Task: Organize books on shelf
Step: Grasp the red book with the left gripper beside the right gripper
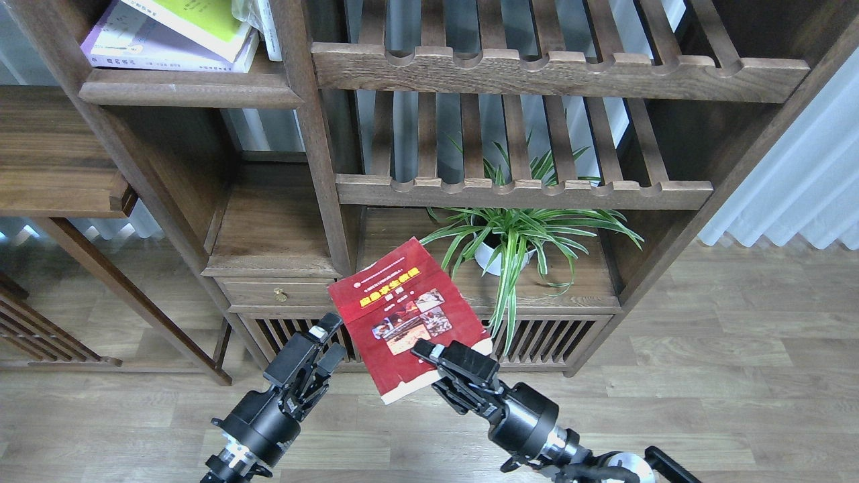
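Observation:
The dark red book (pixel 402 312) with a photo on its cover is held tilted in the air, in front of the lower part of the bookcase. My right gripper (pixel 433 359) is shut on its lower right edge, with one finger lying on the cover. My left gripper (pixel 327 343) is open and empty, just left of the book's lower left edge. The pale lilac book (pixel 151 47) lies flat on the shelf (pixel 191 90) at the top left. The yellow-green book (pixel 201 20) lies on top of it.
Two slatted racks (pixel 537 70) with notched rails fill the upper right. A potted spider plant (pixel 517 235) stands on the low board behind the red book. A brass-knobbed drawer (pixel 280 294) is at lower left. A white curtain (pixel 798 194) hangs at right.

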Tool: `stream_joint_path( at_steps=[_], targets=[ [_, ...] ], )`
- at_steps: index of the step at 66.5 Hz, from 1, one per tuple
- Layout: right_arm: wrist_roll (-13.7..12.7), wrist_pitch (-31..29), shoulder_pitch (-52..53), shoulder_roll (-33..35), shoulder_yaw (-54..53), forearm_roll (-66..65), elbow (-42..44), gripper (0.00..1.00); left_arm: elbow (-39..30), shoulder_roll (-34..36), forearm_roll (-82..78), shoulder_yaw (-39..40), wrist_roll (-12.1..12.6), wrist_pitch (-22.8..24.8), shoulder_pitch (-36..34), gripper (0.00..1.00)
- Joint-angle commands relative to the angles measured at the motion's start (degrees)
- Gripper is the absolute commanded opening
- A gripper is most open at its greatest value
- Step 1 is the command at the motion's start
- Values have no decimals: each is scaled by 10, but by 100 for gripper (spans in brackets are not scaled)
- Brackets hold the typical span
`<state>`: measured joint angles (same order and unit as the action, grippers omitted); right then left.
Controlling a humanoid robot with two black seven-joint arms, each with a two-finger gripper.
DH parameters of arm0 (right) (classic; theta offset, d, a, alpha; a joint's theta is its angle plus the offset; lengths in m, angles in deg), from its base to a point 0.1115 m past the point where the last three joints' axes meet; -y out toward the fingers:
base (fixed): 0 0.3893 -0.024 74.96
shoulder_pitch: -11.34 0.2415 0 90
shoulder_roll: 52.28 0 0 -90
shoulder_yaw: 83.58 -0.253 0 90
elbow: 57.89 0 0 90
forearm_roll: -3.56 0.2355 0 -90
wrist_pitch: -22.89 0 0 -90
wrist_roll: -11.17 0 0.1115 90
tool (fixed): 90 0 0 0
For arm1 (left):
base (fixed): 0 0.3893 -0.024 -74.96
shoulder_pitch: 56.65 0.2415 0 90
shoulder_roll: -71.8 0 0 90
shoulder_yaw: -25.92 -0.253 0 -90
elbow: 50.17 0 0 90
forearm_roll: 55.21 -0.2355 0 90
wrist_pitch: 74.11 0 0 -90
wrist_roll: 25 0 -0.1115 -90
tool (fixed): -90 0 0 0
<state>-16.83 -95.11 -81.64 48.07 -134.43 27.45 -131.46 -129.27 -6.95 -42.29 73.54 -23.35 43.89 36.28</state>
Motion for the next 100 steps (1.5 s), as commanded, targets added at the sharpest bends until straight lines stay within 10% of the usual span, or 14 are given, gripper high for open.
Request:
stream_joint_path(
  at_steps=[1, 78, 91, 100],
  targets=[
    [0, 0, 31, 37, 35, 20, 14, 6, 0, 25, 1, -10, 0, 0, 1, 99],
    [0, 0, 81, 41, 153, 38, 27, 6, 9, 73, 27, -105, 1, 0, -30, 95],
    [0, 0, 73, 41, 154, 36, 26, 6, 23, 64, 27, -105, 1, 0, -50, 80],
    [0, 0, 66, 41, 154, 36, 25, 6, 34, 63, 28, -106, 5, 0, -57, 52]
  ],
)
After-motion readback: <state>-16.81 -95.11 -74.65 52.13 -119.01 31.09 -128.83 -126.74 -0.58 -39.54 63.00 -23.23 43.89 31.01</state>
